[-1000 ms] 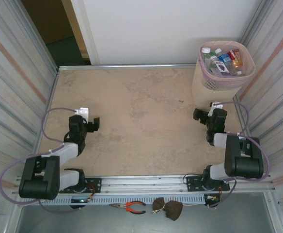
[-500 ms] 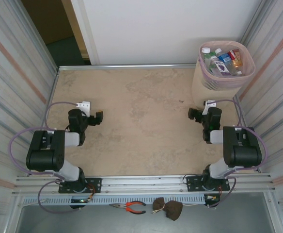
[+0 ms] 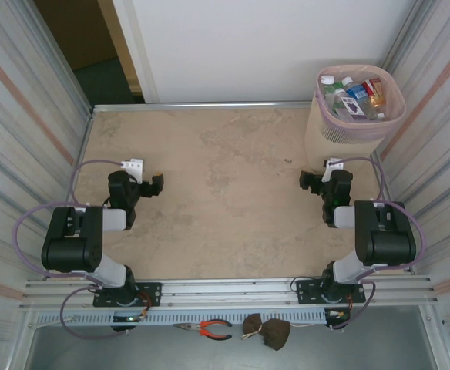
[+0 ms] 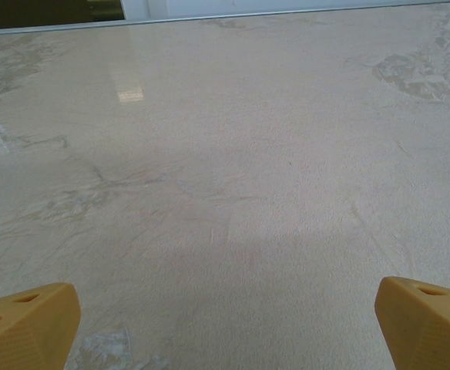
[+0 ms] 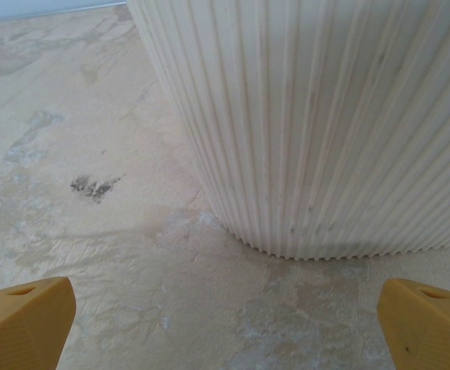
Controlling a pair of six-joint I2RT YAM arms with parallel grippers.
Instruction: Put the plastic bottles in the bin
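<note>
Bottles (image 3: 352, 96) of clear and green plastic, small, with white and blue caps and coloured labels, lie heaped inside the tall beige plastic bin (image 3: 327, 145), which has a pink bag liner folded over its rim and stands at the far right corner of the mottled tan table (image 3: 225, 154). Every bottle I can see is inside the bin, so the task looks finished or very nearly so. The right gripper (image 3: 311, 182) rests low just in front of the bin's base, its yellow fingers spread wide with nothing between them. From the right wrist, the gripper (image 5: 225, 320) faces the bin's ribbed wall (image 5: 325, 116) close up. The left gripper (image 3: 156, 186) sits well away from the bin, toward the opposite side of the table, and its own view (image 4: 225, 320) shows its fingers equally splayed over bare tabletop, holding nothing. The main risk lies with the right arm. It is near enough that a careless forward or sideways move could strike the wall. The bin is tall and probably light, so a shove could slide it or tip it and spill the load. The heap also reaches close to the rim, so a jolt might shake the topmost bottles out.
</note>
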